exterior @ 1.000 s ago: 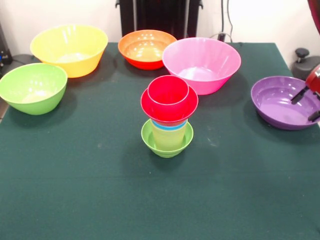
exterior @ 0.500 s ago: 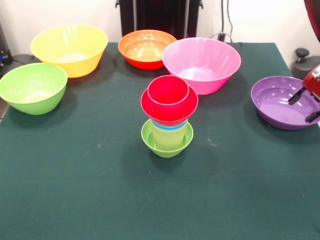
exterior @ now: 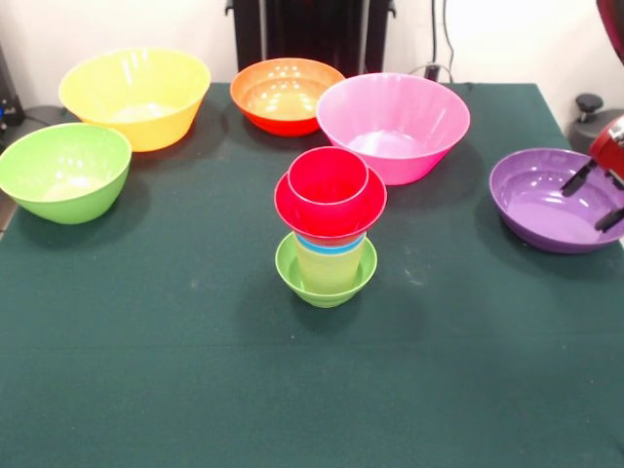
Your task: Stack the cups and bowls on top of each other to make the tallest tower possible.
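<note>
Tower (exterior: 330, 226): stood on the green table (exterior: 146, 370), well apart from my gripper (exterior: 597, 198) and off to one side of it.
Tower build so far: small lime-green bowl (exterior: 326, 277) at the base, a pale yellow cup (exterior: 330, 265) in it, a blue cup (exterior: 331, 246) showing only as a thin band above that, then the small red bowl (exterior: 330, 207), with the red cup (exterior: 328, 176) seated on top.
Gripper: hung over the purple bowl (exterior: 546, 200), just inside its outer rim; its two dark fingers (exterior: 579, 177) were spread apart and held nothing. I could not tell whether they touched the bowl.
Purple bowl: rested directly under my gripper, upright and empty, not yet added to the pile.
Pink bowl (exterior: 393, 124): sat beyond the purple one, between my gripper and the tower's far side, unstacked.
Orange bowl (exterior: 286, 95): farther still from my gripper, past the pink bowl, unstacked.
Yellow bowl (exterior: 136, 97) and large green bowl (exterior: 64, 171): farthest from my gripper, across the table, both unstacked.
Done: five of the ten pieces were in the pile, all three cups among them.
Left: five wide bowls; I judged the purple one the likely next pick.
</note>
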